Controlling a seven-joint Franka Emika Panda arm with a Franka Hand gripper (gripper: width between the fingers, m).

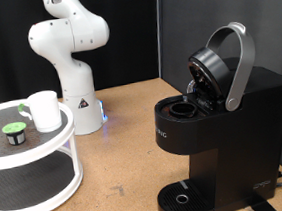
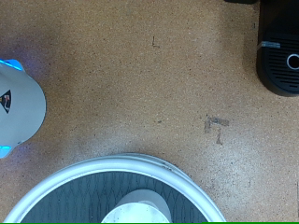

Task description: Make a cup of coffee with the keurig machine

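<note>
The white cup stands on the top tier of a white round stand at the exterior view's left. A small dark pod with a green lid sits beside it. The black keurig machine stands at the right with its silver-handled lid raised and the pod chamber open. Only a fingertip of my gripper shows, at the exterior view's top edge; the arm rises out of the exterior view's top. The wrist view looks straight down from high up: the cup's rim, the stand's rim and part of the keurig machine show.
The white robot base with a blue light stands between the stand and the machine; it also shows in the wrist view. The stand has a lower tier. Brown tabletop lies between them.
</note>
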